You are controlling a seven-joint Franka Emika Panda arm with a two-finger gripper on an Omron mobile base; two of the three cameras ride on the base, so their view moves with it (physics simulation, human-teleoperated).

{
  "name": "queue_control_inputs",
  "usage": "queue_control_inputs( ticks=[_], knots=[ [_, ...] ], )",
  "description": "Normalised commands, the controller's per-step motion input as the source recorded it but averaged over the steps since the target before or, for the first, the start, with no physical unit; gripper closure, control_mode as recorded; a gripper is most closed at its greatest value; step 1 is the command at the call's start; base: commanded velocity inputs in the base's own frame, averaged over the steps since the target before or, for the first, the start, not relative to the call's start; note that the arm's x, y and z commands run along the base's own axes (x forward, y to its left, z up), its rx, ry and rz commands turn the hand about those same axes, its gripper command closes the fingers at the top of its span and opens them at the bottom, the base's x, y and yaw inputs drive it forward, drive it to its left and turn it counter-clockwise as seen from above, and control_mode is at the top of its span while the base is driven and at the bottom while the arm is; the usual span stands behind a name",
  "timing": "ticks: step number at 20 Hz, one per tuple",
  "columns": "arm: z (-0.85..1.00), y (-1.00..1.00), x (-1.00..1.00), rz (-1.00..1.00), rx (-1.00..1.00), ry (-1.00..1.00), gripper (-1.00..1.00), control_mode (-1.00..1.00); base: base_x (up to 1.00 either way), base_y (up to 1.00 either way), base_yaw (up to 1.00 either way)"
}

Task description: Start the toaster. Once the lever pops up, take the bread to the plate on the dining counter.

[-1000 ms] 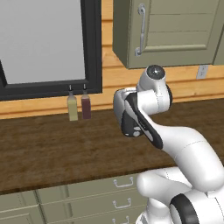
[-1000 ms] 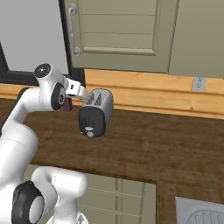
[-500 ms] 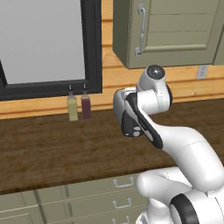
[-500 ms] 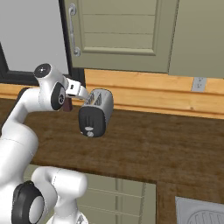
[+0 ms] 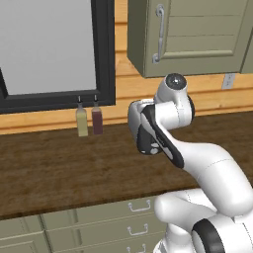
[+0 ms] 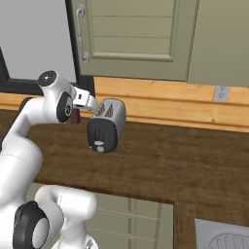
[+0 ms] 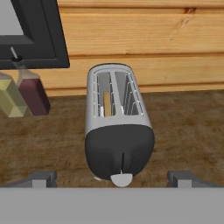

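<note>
Fingertips (image 7: 41, 178) spread wide, nothing between. Just beyond, toaster (image 7: 118, 127) on dark wooden worktop (image 7: 188, 127), black end panel nearest, lever (image 7: 121, 179) low. Bread (image 7: 107, 103) down in left slot. Two bottles (image 7: 19, 94) behind left, against wall.

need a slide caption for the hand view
Open fingers flank the toaster, bread in its left slot, two bottles beside it on the worktop.
</note>
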Motion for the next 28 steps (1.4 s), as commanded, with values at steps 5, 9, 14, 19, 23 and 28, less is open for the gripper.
queue_control_inputs(
  ticks=[5, 9, 14, 19, 23, 28],
  knots=[
    [0.0, 0.0, 0.0, 0.0, 0.0, 0.0, -1.0, -1.0, 0.0, 0.0, 0.0],
    [0.0, 0.0, 0.0, 0.0, 0.0, 0.0, -1.0, -1.0, 0.0, 0.0, 0.0],
    [0.0, 0.0, 0.0, 0.0, 0.0, 0.0, -1.0, -1.0, 0.0, 0.0, 0.0],
    [0.0, 0.0, 0.0, 0.0, 0.0, 0.0, -1.0, -1.0, 0.0, 0.0, 0.0],
    [0.0, 0.0, 0.0, 0.0, 0.0, 0.0, -1.0, -1.0, 0.0, 0.0, 0.0],
    [0.0, 0.0, 0.0, 0.0, 0.0, 0.0, -1.0, -1.0, 0.0, 0.0, 0.0]
  ],
)
